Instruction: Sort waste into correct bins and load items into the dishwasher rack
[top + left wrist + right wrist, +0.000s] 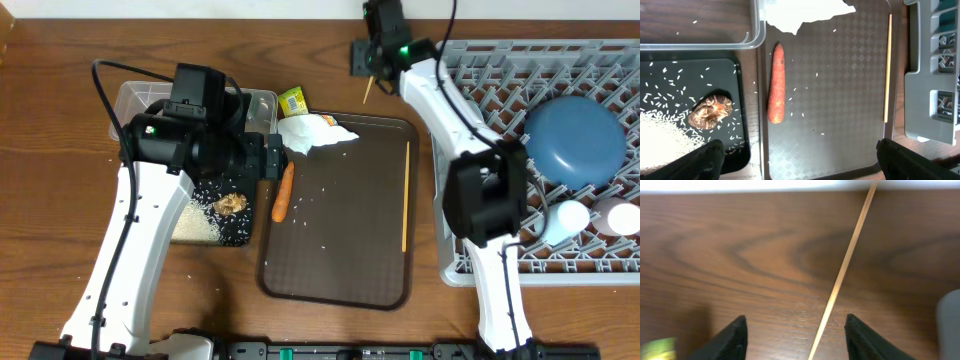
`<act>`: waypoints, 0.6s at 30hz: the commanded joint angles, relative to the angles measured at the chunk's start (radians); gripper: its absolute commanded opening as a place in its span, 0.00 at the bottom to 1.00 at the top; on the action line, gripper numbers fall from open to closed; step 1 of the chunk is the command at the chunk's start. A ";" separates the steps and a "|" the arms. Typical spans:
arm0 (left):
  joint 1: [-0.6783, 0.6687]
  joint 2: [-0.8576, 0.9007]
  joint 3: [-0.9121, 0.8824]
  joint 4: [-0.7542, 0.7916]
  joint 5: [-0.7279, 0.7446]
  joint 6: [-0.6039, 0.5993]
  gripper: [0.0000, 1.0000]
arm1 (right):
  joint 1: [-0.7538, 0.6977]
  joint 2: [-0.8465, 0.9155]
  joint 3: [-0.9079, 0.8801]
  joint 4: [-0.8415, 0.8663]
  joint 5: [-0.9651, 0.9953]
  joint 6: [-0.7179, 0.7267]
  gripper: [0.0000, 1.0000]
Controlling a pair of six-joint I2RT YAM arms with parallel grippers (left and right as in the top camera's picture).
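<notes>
1. Right wrist view: the right pincer [795, 327] is released, with its fingers spread wide. The first chopstick [840, 275] lies flat on the bare desk [730, 255] beneath it, right of the midline.
2. The stick's long axis slants away and to the right, roughly crossing the closing line. A small shift right looks needed before pinching.
3. Overhead: this stick sits behind the brown serving tray [340, 240], near the rack [600, 70] corner. The right arm is far nearer.
4. The second chopstick [405, 195] lies along the serving tray's right rim.
5. The left pincer [802, 160] is released. The carrot [776, 85] lies ahead, left of centre, pointing away, just inside the serving tray's left rim.
6. Sticks: thin, pale wood, likely to roll. Carrot: tapered, matte. Serving tray: diamond-textured. Desk: smooth wood grain.
</notes>
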 commanded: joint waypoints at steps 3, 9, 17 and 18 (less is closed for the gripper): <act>-0.001 -0.001 0.001 -0.003 -0.010 0.013 0.98 | 0.003 0.111 0.008 0.017 0.020 0.009 0.58; -0.001 -0.001 0.001 -0.003 -0.010 0.014 0.98 | 0.003 0.179 0.008 0.021 0.019 0.049 0.28; -0.001 -0.001 0.001 -0.003 -0.010 0.013 0.98 | 0.006 0.182 0.008 -0.042 0.032 0.049 0.01; -0.001 -0.001 0.001 -0.003 -0.010 0.014 0.98 | 0.006 0.180 0.009 -0.054 0.040 0.049 0.01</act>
